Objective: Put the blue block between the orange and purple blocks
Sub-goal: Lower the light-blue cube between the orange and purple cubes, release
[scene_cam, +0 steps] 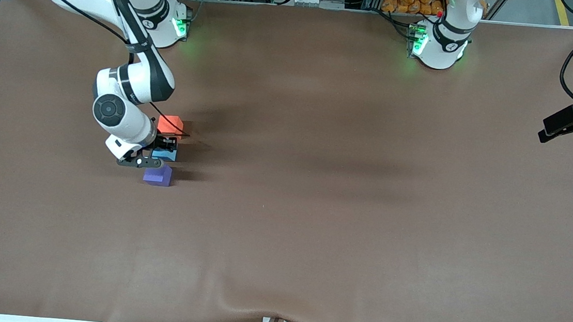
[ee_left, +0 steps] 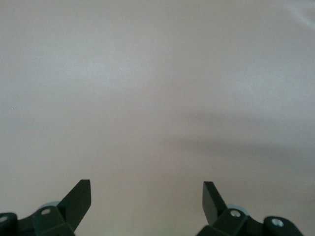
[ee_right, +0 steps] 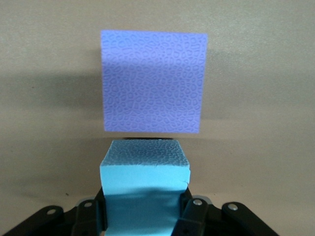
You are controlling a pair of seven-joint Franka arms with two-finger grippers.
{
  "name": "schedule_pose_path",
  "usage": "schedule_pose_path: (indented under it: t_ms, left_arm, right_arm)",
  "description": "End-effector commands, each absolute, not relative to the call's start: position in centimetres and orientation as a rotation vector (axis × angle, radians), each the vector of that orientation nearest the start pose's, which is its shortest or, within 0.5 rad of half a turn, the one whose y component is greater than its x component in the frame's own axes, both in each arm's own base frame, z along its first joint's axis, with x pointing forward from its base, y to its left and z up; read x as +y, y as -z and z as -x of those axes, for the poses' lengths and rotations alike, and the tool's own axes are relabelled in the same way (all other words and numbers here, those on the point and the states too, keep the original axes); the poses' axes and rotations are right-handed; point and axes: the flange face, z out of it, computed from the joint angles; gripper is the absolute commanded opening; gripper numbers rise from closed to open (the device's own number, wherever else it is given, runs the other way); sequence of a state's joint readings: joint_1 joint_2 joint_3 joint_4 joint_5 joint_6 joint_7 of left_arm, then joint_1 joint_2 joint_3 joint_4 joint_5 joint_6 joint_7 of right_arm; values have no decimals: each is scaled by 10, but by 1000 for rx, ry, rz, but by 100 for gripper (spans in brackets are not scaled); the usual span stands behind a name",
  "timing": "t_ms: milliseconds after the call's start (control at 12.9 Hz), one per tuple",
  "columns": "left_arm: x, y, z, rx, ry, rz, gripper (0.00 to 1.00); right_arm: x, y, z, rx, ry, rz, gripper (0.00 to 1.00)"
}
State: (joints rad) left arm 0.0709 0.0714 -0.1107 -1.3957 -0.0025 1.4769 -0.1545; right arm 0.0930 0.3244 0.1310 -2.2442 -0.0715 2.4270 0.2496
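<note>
The small light sky-blue matte cube (ee_right: pixel 145 189) is being held between the closed-in fingers of the right gripper (scene_cam: pixel 163 149), left of centre in the front view, in the gap between the bright orange-red matte cube (scene_cam: pixel 169 124) above it and the violet-purple matte cube (scene_cam: pixel 158 175) below it. The placing step is being carried out; whether the blue cube is touching the brown table (scene_cam: pixel 345 197) cannot be told. Next, lowering if needed, then opening and lifting straight up without nudging neighbours. The left gripper (ee_left: pixel 147 194) is waiting at the frame's right edge, fingers spread wide.
</note>
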Motion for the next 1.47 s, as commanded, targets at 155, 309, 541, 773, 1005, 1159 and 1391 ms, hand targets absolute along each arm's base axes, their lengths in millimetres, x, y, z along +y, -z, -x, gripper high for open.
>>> schedule_pose_path:
  t_ms: [155, 309, 541, 773, 1005, 1159, 1391]
  left_arm:
    - [-12, -665, -558, -71, 15, 3138, 100]
    - [-15, -665, -558, -100, 15, 3141, 100]
    - [-18, -666, -557, -137, 19, 3149, 100]
    - [-19, -673, -553, -193, 38, 3140, 100]
    - [-21, -674, -553, -227, 53, 3137, 100]
    - [-24, -673, -554, -222, 53, 3139, 100]
    - [-45, -675, -545, -162, 53, 3139, 100]
  right_arm:
    - [115, -204, -514, -19, -186, 3150, 0]
    - [114, -201, -514, -14, -198, 3150, 47]
    - [115, -205, -517, -6, -212, 3151, 100]
    - [117, -258, -544, 13, -378, 3168, 100]
    - [128, -358, -590, 23, -483, 3158, 100]
    - [122, -436, -618, 33, -430, 3135, 100]
    - [106, -520, -636, 71, -368, 3139, 100]
